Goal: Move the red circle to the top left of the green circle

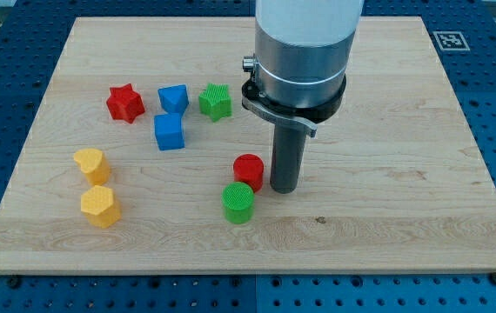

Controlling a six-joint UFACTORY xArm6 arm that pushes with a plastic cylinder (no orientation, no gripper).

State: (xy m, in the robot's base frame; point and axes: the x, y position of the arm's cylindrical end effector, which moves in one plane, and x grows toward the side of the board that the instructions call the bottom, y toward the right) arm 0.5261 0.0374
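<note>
The rod carries no hand, only its tip (283, 189), resting just right of the red circle (248, 170). The green circle (238, 202) sits touching below-left of red. A short, gentle push leftward along the surface (405, 200), without nudging green, should serve best.

Red circle (249, 170): plain red. Green circle (238, 202): green, finely ribbed top. Red star (124, 103): solid red. Green star (216, 101): green, ribbed. Two blue blocks (173, 98) (169, 132): uniform blue. Yellow heart (90, 164) and yellow hexagon (100, 207): orange-yellow. Board (405, 156): pale wood grain. Black-and-white marker (450, 39), top right corner. Rod: dark grey.
</note>
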